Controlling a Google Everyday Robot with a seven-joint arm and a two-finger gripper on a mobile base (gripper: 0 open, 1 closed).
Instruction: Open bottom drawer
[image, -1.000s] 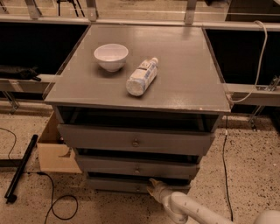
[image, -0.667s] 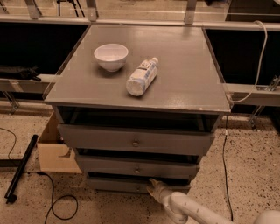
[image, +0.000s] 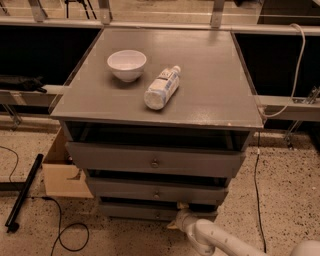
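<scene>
Only the jaws have opened: the gripper (image: 178, 212) still sits at the bottom drawer (image: 131, 211) top edge, right of its knob (image: 158, 216); it holds nothing.

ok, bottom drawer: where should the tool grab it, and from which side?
The small round knob at the centre of the bottom drawer, approached straight from the front: it's the only part protruding from the flat panel. The tool sits close beside it.
</scene>
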